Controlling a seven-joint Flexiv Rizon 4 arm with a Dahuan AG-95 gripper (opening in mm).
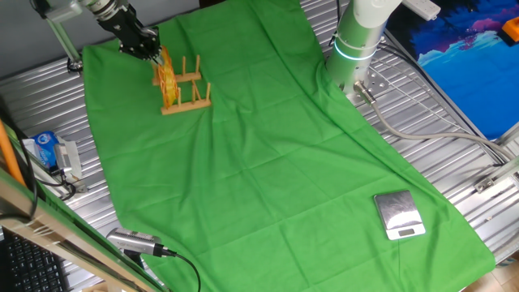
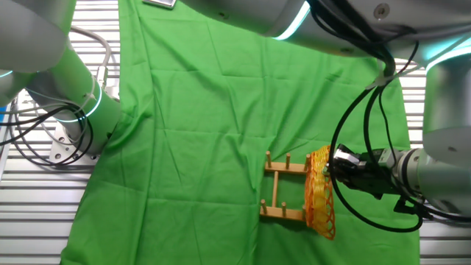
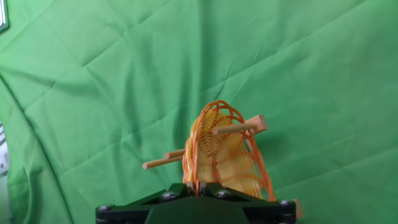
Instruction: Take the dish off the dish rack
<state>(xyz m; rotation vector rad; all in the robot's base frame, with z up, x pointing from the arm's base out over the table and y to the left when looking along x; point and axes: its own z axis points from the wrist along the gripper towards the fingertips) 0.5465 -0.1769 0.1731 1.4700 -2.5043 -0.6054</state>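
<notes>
Dish [image 3: 221, 149] is standing on edge in the dish rack [image 1: 188, 93], right at your pincer's [image 1: 153, 53] fingertips and directly ahead of them in the hand view. You are looking at a pincer pressed up against the dish's rim; whether it is clamping that rim, you cannot tell. The rack's pegs are poking out just beyond the dish. The green cloth [image 1: 268, 154] is lying under both, stretching far away from the pincer toward a small silver scale [image 1: 399, 215].

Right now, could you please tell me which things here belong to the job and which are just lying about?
Job: orange woven wicker dish, light-brown wooden peg rack, black gripper.
Lying about: silver square scale, blue-white carton.
</notes>
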